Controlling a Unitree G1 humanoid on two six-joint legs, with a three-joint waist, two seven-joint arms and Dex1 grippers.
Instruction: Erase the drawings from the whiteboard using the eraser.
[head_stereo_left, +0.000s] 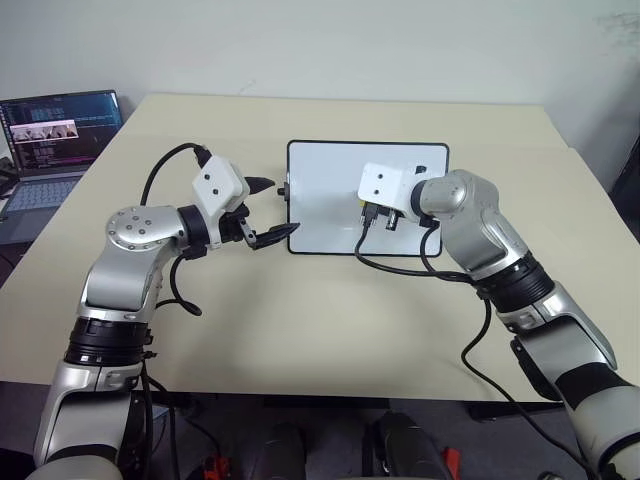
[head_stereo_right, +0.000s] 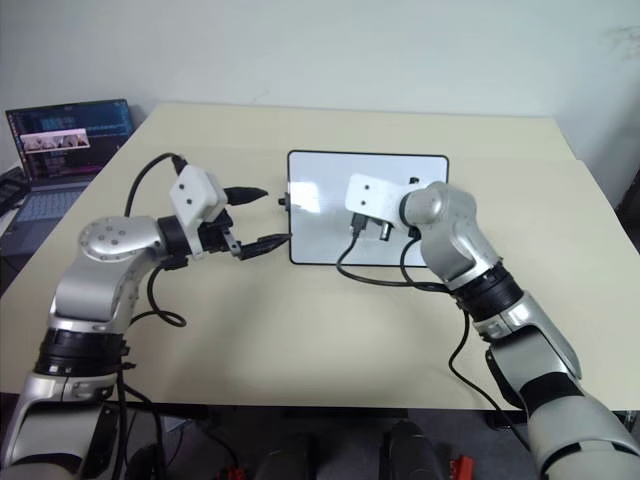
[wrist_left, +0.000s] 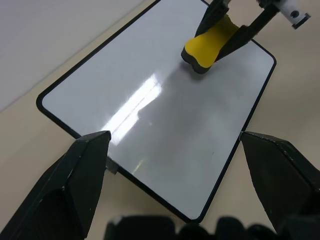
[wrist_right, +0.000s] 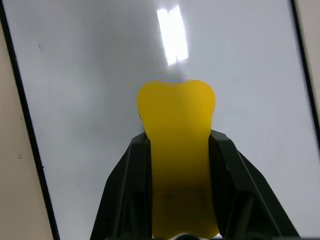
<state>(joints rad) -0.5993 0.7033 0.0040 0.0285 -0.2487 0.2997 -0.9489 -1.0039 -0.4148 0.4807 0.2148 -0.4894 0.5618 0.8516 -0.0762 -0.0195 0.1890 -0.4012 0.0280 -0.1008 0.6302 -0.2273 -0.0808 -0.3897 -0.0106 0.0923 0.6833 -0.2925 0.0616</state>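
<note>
Head stereo pair looks fwd & down from above both arms, taking in the whole table (head_stereo_left: 330, 330); both eyes share that scene, w/ the whiteboard (head_stereo_left: 330, 200) ahead of the left gripper (head_stereo_left: 268, 212). Left wrist cam looks along its spread fingers (wrist_left: 75, 175), board close beyond the tips. Right wrist cam sits v. near, right gripper (wrist_right: 179, 150) in front. Both wrist views share the board & eraser (wrist_left: 207, 47).

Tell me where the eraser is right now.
The eraser is clamped in the right gripper, over the whiteboard at the table's centre, across the board from the open left gripper at the board's left edge.
</note>
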